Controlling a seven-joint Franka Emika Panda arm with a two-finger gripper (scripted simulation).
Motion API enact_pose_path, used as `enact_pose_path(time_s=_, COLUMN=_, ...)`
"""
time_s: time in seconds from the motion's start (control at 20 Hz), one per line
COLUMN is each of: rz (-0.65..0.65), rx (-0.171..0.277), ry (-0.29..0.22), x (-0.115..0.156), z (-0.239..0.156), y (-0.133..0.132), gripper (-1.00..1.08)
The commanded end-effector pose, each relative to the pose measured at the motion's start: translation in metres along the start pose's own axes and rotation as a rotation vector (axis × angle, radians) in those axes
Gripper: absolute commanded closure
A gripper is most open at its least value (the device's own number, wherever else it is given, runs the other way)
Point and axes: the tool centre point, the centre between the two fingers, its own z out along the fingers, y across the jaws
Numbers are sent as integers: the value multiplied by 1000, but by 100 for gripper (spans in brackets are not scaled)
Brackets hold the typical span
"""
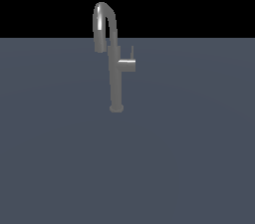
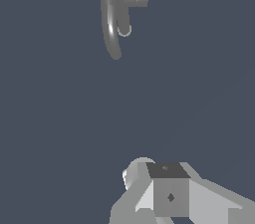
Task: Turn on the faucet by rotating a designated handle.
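In my exterior view, the grey faucet (image 1: 115, 76) stands upright on a flat slate-blue floor (image 1: 189, 158), its arched spout curling toward that view's left, and the handle (image 1: 127, 64) juts out toward that view's right with a thin lever rising from its end. My wrist view looks down on the faucet, well apart from the gripper (image 2: 167, 195); only the gripper's grey block shows, so I cannot tell whether it is open. I can read no writing or labels anywhere.
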Motion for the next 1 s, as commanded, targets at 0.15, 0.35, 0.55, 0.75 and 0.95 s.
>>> enact_pose_path(time_s=0.15, rz=49, rx=48, ry=-47, x=18, z=1, y=-5, gripper=108)
enact_pose_path(time_s=0.35, rz=102, rx=99, ry=-96, x=37, z=2, y=-10, gripper=108)
enact_pose_path(time_s=0.55, rz=164, rx=160, ry=-154, x=60, z=4, y=-14, gripper=108)
enact_pose_path(time_s=0.75, rz=228, rx=223, ry=-214, x=84, z=8, y=-17, gripper=108)
enact_pose_path(time_s=0.95, rz=294, rx=288, ry=-276, x=108, z=13, y=-18, gripper=108)
